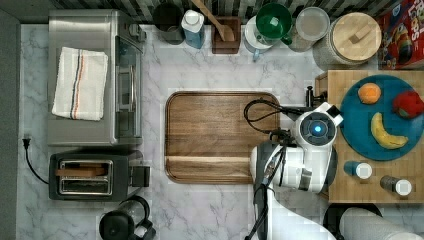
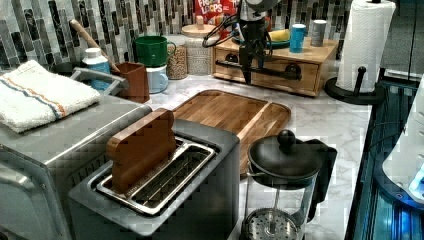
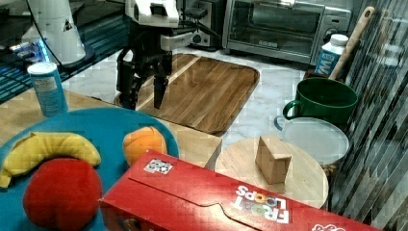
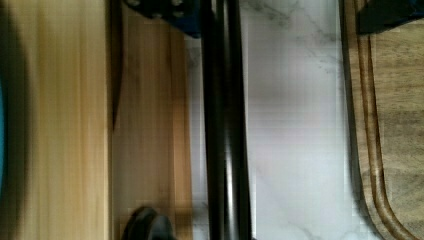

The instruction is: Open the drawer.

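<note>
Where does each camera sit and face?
Top view: overhead, straight down on the counter; arm from above.
Left view: behind the toaster, facing the drawer; tool at its handle.
Right view: over the plate, facing the oven; open tool.
Wrist view: on the wrist, down onto the handle; fingertips.
All three off-arm views share the tray.

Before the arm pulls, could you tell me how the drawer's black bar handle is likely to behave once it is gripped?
The bar handle looks like a stiff round rod, so it should not flex. Its glossy surface may let the fingers slip. The gripper hangs open, one finger on each side of it. The drawer is shallow, so probably light to slide.
</note>
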Motion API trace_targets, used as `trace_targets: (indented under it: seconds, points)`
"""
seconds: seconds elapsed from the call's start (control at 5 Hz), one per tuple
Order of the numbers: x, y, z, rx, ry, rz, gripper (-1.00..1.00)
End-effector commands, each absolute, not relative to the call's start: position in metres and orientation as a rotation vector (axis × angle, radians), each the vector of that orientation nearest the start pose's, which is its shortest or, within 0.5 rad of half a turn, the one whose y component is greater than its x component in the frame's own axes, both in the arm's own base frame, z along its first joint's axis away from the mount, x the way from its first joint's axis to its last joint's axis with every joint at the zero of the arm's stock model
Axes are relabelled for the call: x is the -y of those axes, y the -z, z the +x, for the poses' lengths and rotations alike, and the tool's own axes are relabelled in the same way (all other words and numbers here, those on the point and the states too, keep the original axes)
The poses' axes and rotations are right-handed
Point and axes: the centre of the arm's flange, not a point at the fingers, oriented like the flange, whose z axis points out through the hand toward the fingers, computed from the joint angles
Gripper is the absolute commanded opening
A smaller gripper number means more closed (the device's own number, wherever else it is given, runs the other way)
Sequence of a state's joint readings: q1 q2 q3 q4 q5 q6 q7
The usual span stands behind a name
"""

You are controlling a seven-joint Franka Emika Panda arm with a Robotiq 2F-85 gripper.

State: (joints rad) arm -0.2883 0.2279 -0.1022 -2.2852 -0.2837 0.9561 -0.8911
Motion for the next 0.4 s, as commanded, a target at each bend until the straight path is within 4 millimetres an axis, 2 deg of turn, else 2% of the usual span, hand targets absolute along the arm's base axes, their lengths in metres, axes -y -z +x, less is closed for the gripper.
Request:
trace_targets:
  seconds: [0.2, 0.4]
  points:
    - [0.12, -0.265, 0.553, 0.088, 0.121, -3.219, 1.0]
    - [0.087, -0.256, 0.562, 0.13, 0.088, -3.219, 1.0]
